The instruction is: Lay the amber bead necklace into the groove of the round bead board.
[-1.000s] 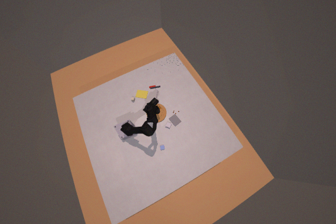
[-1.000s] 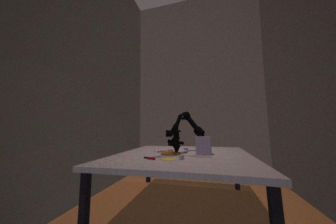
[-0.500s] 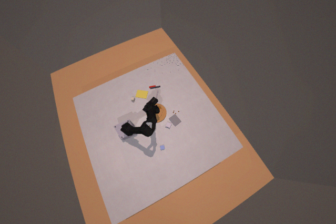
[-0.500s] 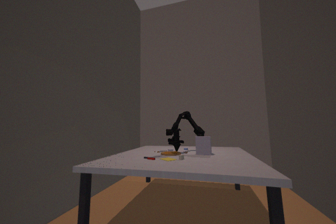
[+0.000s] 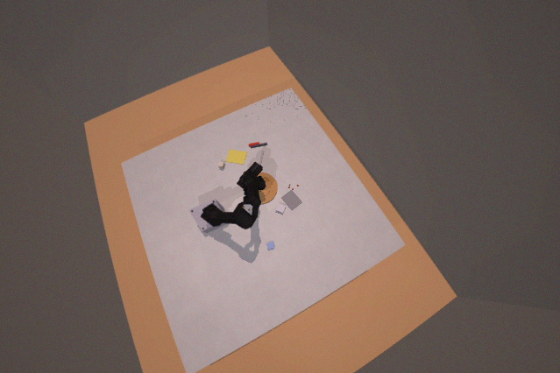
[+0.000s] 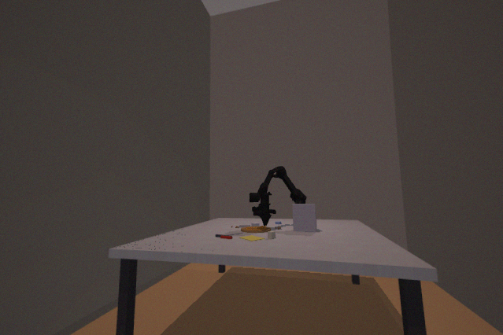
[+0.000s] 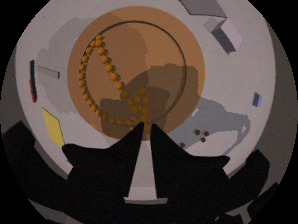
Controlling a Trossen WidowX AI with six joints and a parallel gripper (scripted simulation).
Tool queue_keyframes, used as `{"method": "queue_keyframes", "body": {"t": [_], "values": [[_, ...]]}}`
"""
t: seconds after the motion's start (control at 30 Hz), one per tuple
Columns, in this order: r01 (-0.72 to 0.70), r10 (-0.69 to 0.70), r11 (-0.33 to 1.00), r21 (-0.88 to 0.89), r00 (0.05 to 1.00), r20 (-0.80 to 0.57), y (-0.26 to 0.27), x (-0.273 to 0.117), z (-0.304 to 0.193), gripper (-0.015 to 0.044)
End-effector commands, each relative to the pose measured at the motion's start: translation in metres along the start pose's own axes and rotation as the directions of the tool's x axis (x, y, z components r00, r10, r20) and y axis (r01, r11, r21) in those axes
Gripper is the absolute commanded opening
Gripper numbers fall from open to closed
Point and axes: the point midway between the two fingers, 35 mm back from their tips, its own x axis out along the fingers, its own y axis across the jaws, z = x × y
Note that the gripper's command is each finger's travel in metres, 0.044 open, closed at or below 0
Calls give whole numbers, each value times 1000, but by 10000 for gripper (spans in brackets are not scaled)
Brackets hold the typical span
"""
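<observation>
The round orange-brown bead board (image 5: 272, 193) (image 7: 196, 70) lies flat, its thin ring groove bare along the top and right in the wrist view. The amber bead necklace (image 7: 108, 67) lies on it. One run of beads follows the groove's left side and lower left; another cuts across the inside from the upper left to a bunch of beads near the bottom. My gripper (image 6: 264, 225) (image 7: 147, 125) is shut on the necklace at the board's near edge, with a bead at its fingertips. How deep the beads sit is not clear. The arm hides the fingertips in the top view.
A yellow sheet (image 5: 237, 157) (image 7: 52, 126), a beige cube (image 5: 221, 165) (image 6: 271, 235) and a red-and-dark pen (image 5: 254, 144) (image 6: 226, 237) lie to one side. A grey square (image 5: 291, 200), a small white block (image 5: 280, 208), small brown pieces (image 7: 198, 132) and a blue piece (image 5: 270, 245) lie elsewhere around the board.
</observation>
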Motion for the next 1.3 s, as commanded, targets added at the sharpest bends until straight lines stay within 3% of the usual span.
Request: {"method": "queue_keyframes", "body": {"t": [0.0, 1.27], "values": [[-1, 1, 1000, 3, 1000, -5, -1, 4, -2, 0], [0, 0, 1000, 2, 1000, -5, -1, 16, -2, 0]]}}
